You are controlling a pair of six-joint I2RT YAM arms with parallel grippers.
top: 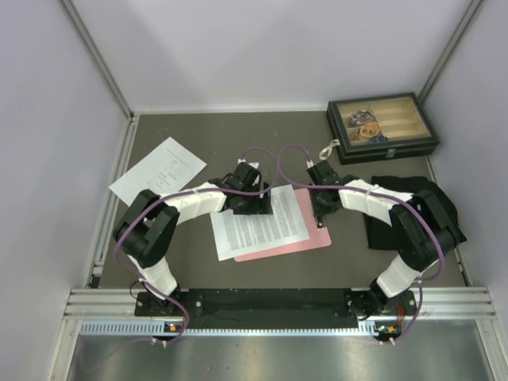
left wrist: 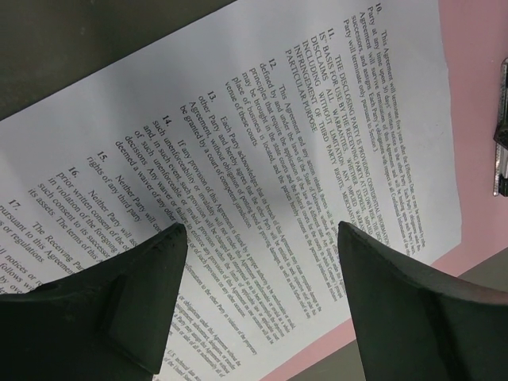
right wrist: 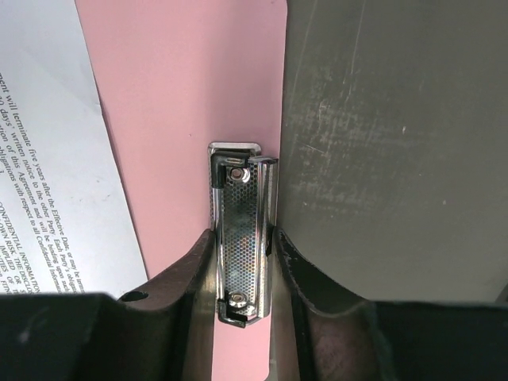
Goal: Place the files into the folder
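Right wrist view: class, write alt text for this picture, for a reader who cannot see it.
The right hand pinches the metal clip at the edge of the pink folder, one dark finger on each side. A printed white sheet lies over the folder at left; grey table shows at right.

Dense-print sheet (left wrist: 262, 159), left wrist view: numbered clauses 10 through 17 legible, among them "14. If any provision of this Agreement", "16. Neither Party will", "17. The Receiving", and the capitals "PARTICULAR PURPOSE" under 11. Same sheet (right wrist: 48, 159), right wrist view: "will terminate five years after the Effective Date" and "CONFIDENTIAL INFORMATION". Sparse sheet (top: 157, 171), far left on the table: print too small to read.
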